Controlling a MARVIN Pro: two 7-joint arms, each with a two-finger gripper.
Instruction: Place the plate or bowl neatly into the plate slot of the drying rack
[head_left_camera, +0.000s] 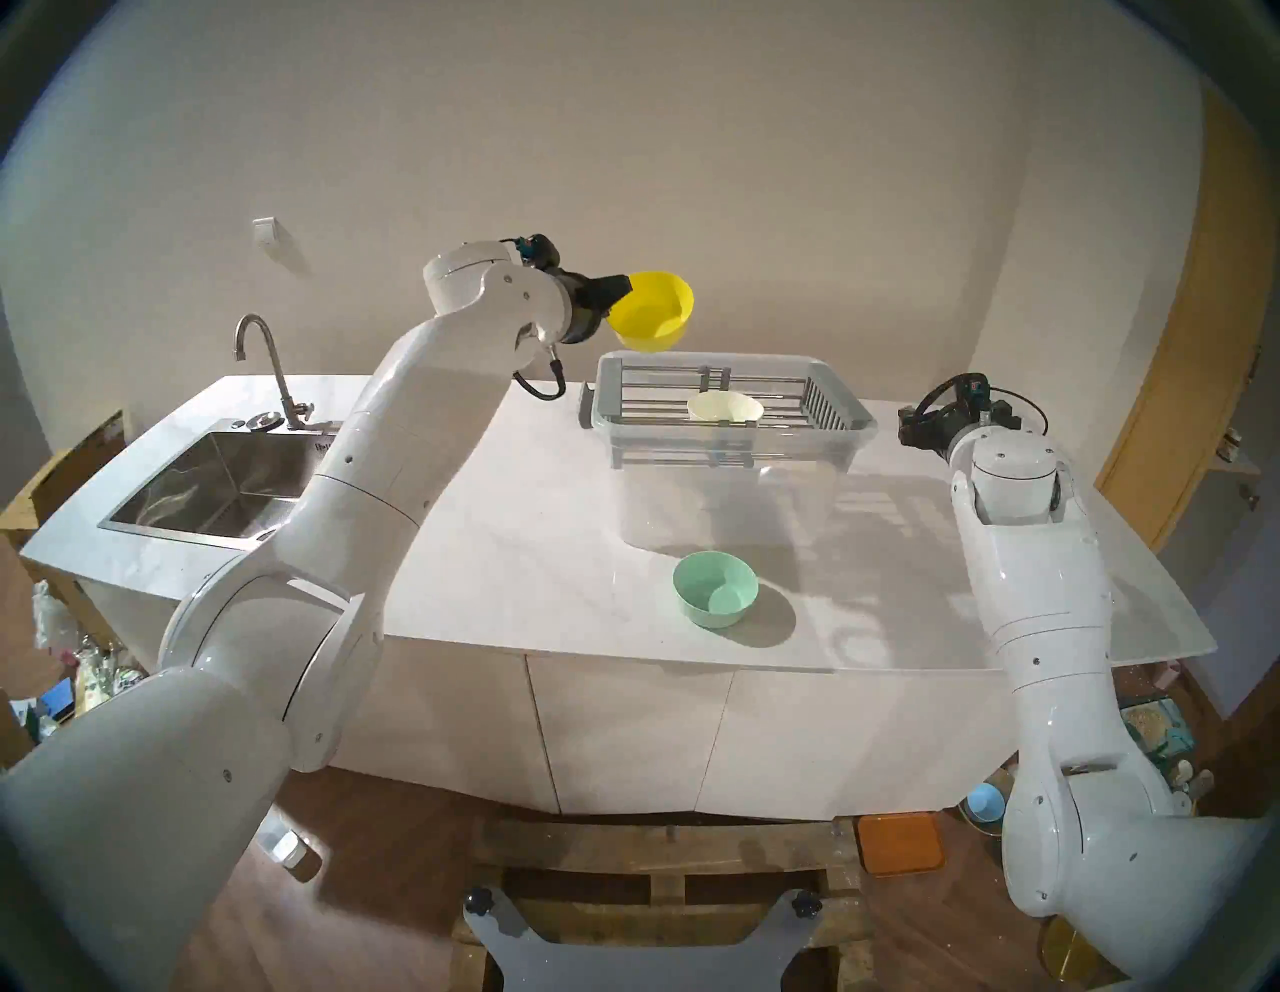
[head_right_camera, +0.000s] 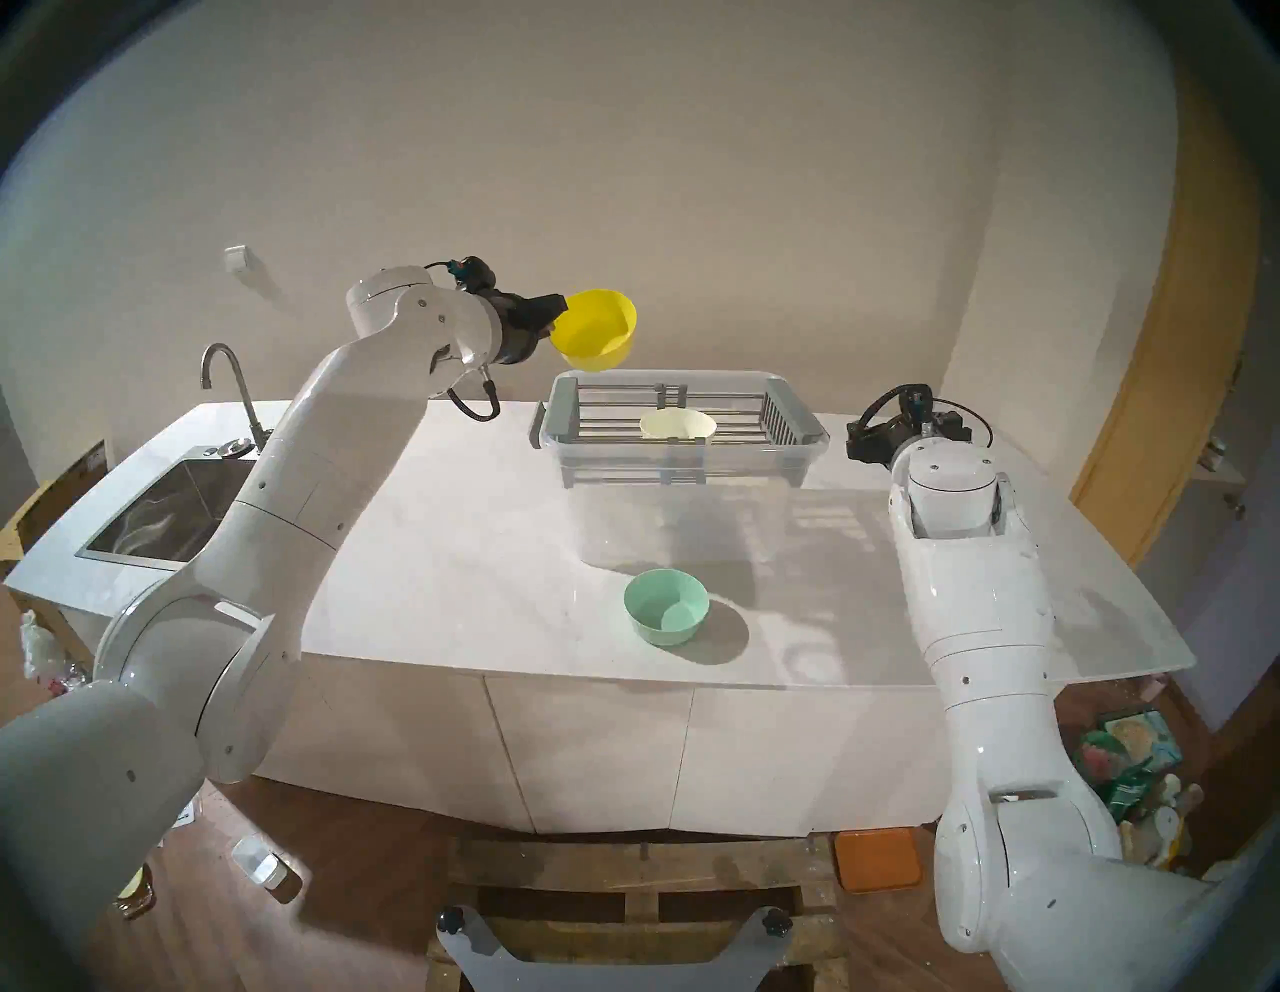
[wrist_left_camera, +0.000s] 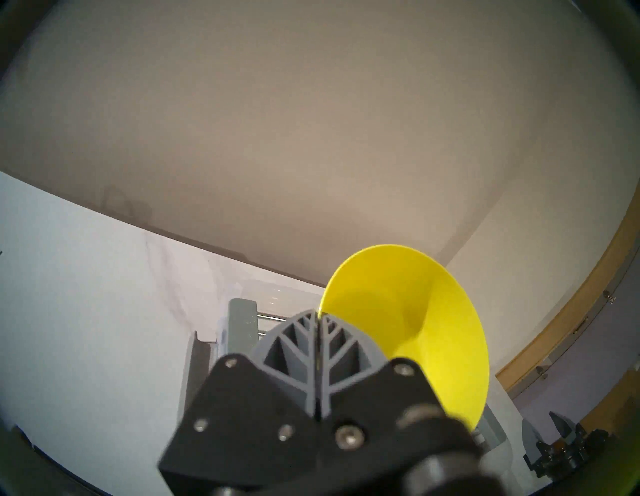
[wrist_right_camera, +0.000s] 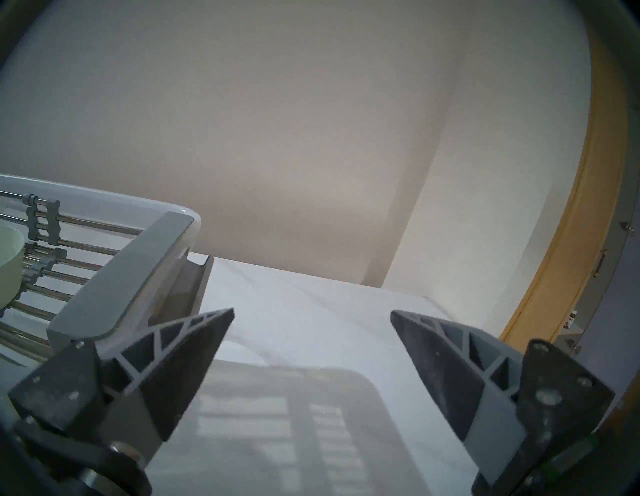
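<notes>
My left gripper (head_left_camera: 620, 291) is shut on the rim of a yellow bowl (head_left_camera: 654, 312) and holds it tilted in the air, above the back left corner of the drying rack (head_left_camera: 848, 422). The left wrist view shows the fingers (wrist_left_camera: 301, 346) pressed together on the yellow bowl's (wrist_left_camera: 415, 311) rim. A cream bowl (head_left_camera: 725, 409) lies on the plate slot's steel rods (head_left_camera: 644, 402). A green bowl (head_left_camera: 715, 589) stands upright on the counter in front. My right gripper (wrist_right_camera: 311, 318) is open and empty, just right of the rack (wrist_right_camera: 131, 270).
The rack rests on top of a clear plastic tub (head_left_camera: 727, 499) on the white counter (head_left_camera: 519, 554). The slatted end basket (head_left_camera: 824, 405) is at the rack's right end. A steel sink (head_left_camera: 228, 485) with a faucet (head_left_camera: 263, 346) is at the far left.
</notes>
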